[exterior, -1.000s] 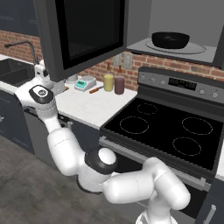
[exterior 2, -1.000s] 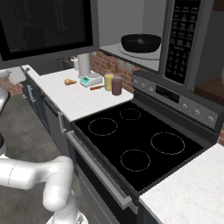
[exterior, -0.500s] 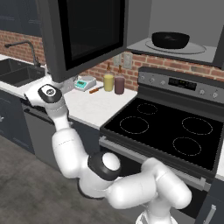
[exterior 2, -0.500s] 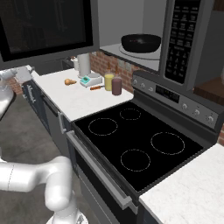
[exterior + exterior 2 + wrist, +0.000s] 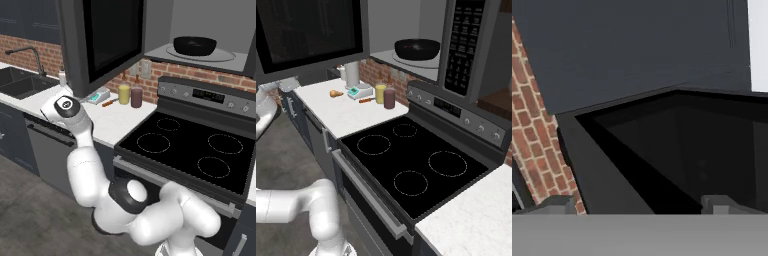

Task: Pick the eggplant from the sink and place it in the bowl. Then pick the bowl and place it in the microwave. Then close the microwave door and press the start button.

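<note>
Above the black glass stove, the bowl sits on the round glass plate inside the open microwave, whose right-hand key panel faces the room. To the left of the stove, the microwave door stands swung wide on its left hinge, its glossy black window angled out over the white counter. The white arm reaches up just below the door's lower edge, its hand held near the door's outer corner. Seen from the hand, the gripper looks up at the dark door frame against red brick wall; its two finger tips stand wide apart with nothing between them. On the counter left of the stove stand a yellow jar and a dark maroon jar side by side, with a small teal scale just left of them. Farther left of the stove along the same counter lies the sink with its dark tap. The eggplant cannot be made out inside the bowl.
</note>
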### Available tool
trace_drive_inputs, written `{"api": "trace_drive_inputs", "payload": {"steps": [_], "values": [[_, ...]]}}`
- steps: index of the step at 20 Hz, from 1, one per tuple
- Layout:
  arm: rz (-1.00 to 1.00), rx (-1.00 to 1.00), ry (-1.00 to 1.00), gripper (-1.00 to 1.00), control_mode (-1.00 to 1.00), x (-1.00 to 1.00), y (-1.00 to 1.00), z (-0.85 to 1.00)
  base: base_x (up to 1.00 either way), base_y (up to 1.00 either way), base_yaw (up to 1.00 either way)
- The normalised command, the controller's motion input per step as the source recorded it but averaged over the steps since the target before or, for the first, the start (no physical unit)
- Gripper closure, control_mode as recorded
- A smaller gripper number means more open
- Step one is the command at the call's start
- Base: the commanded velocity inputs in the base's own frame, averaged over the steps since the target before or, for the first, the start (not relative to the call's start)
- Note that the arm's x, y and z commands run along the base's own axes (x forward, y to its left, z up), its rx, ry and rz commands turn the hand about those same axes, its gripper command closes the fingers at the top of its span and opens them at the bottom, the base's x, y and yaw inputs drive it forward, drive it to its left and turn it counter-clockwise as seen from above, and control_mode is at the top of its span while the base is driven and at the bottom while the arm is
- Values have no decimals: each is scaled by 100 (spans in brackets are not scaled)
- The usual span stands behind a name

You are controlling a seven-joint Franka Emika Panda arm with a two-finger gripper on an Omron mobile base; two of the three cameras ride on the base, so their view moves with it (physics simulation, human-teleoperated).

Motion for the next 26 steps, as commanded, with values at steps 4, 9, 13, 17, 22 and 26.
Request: {"api": "trace_drive_inputs", "payload": {"steps": [4,9,13,17,22,26], "values": [[0,0,-16,-100,-100,-48,-77,17,0,0,0],[0,0,-13,-100,-100,-46,-80,17,0,0,0],[0,0,-6,-100,-100,-42,-77,13,0,0,0],[0,0,-1,-100,-100,-36,-79,16,0,0,0],[0,0,0,-100,-100,-18,-70,22,0,0,0],[0,1,0,-100,-100,-6,-66,33,0,0,0]]}}
